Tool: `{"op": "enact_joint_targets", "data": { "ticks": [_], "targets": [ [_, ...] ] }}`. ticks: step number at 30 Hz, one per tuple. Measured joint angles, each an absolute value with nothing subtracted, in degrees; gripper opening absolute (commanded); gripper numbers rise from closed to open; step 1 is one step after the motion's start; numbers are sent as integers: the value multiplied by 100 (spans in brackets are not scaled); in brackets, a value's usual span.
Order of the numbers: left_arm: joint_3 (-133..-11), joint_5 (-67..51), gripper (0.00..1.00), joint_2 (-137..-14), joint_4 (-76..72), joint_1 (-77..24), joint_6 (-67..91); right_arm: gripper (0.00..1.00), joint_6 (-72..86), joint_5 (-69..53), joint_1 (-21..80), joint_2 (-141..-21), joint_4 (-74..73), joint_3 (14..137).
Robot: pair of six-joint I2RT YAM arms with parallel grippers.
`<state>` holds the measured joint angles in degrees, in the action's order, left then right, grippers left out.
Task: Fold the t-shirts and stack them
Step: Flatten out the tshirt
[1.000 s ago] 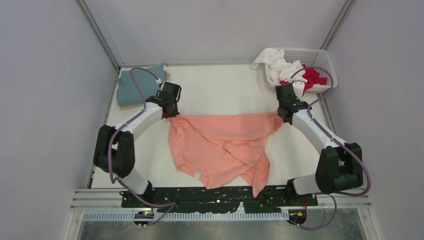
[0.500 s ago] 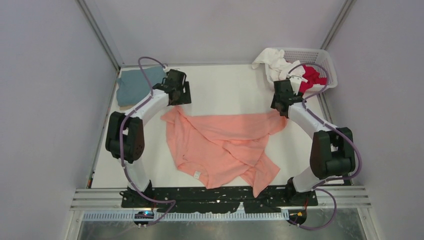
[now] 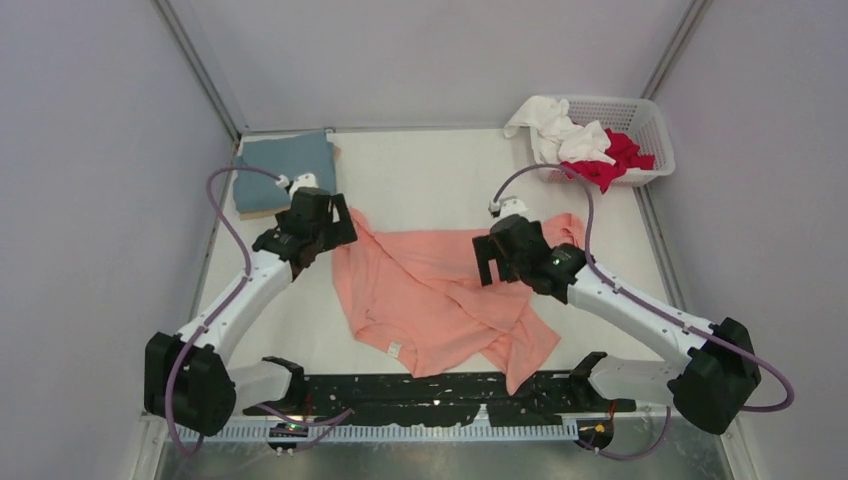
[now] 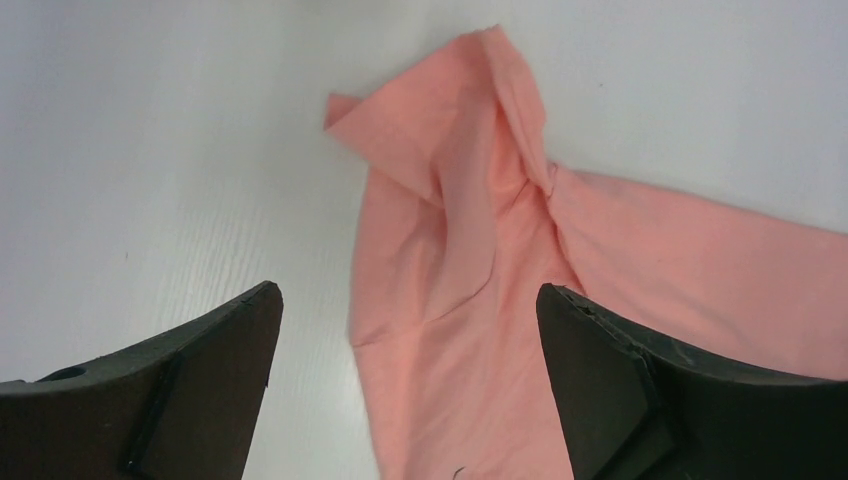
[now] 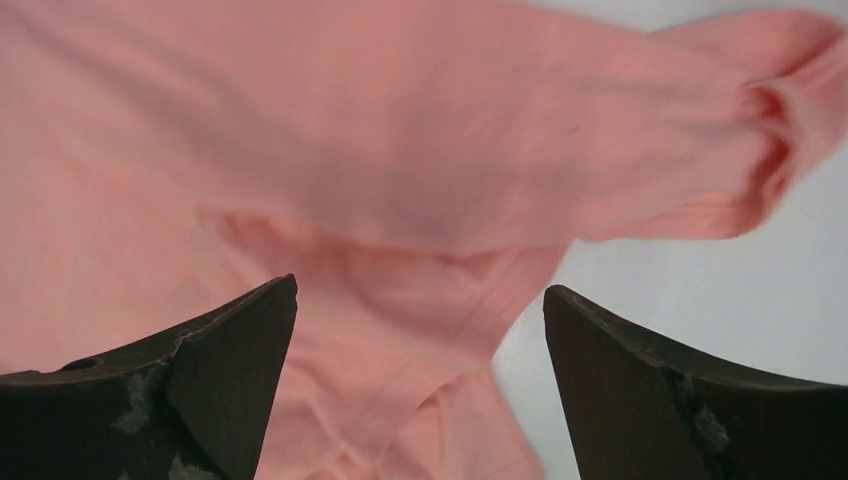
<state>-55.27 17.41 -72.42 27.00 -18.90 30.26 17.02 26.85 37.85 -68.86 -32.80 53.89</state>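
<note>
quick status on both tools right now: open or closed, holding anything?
left tool: open, holding nothing, above the salmon-pink t-shirt.
right tool: open, holding nothing, above the same shirt.

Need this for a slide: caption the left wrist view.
Left gripper, open, hovers over a crumpled corner of the salmon-pink t-shirt lying on the white table.

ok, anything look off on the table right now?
Salmon-pink cloth t-shirt lies crumpled and twisted mid-table, one corner reaching over the black base rail. White cloth shirt spills over the white plastic lattice basket's rim.
</note>
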Motion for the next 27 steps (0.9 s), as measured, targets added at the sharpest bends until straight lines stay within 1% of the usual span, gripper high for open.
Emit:
{"op": "enact_joint_targets", "data": {
  "ticks": [3, 4, 5, 6, 7, 8, 10, 12, 16, 19, 22, 24, 26, 27],
  "targets": [
    [-4873, 1739, 100, -6775, 2646, -1852, 3306, 92, 1767, 1559, 4237, -6716, -3382, 4689],
    [-4731, 1717, 100, -6737, 2628, -1841, 3369, 88, 1802, 1352, 4313, -6755, -3439, 4547],
    [-4576, 1667, 100, -6726, 2615, -1833, 3433, 86, 1844, 1168, 4425, -6805, -3492, 4390],
    [-4486, 1629, 100, -6731, 2615, -1828, 3463, 81, 1881, 1035, 4521, -6858, -3555, 4261],
    [-4381, 1573, 100, -6740, 2617, -1828, 3516, 78, 1931, 930, 4602, -6919, -3614, 4165],
    [-4333, 1538, 100, -6742, 2624, -1828, 3551, 71, 1975, 849, 4672, -6976, -3645, 4097],
    [-4305, 1505, 100, -6757, 2620, -1828, 3588, 63, 2045, 746, 4770, -7085, -3653, 4040],
    [-4305, 1496, 100, -6766, 2598, -1828, 3607, 59, 2104, 694, 4790, -7188, -3647, 4036],
    [-4298, 1500, 100, -6766, 2593, -1828, 3629, 58, 2209, 670, 4797, -7325, -3660, 4014],
    [-4278, 1503, 100, -6766, 2593, -1828, 3671, 54, 2287, 672, 4810, -7325, -3745, 4007],
    [-4270, 1518, 100, -6766, 2593, -1828, 3697, 52, 2355, 694, 4831, -7314, -3879, 3990],
    [-4268, 1527, 100, -6766, 2593, -1828, 3704, 46, 2399, 703, 4834, -7301, -3940, 3966],
    [-4268, 1546, 100, -6766, 2591, -1828, 3704, 37, 2440, 753, 4834, -7299, -3997, 3946],
    [-4268, 1551, 100, -6766, 2591, -1828, 3704, 31, 2462, 801, 4834, -7299, -4021, 3942]
  ]
}}
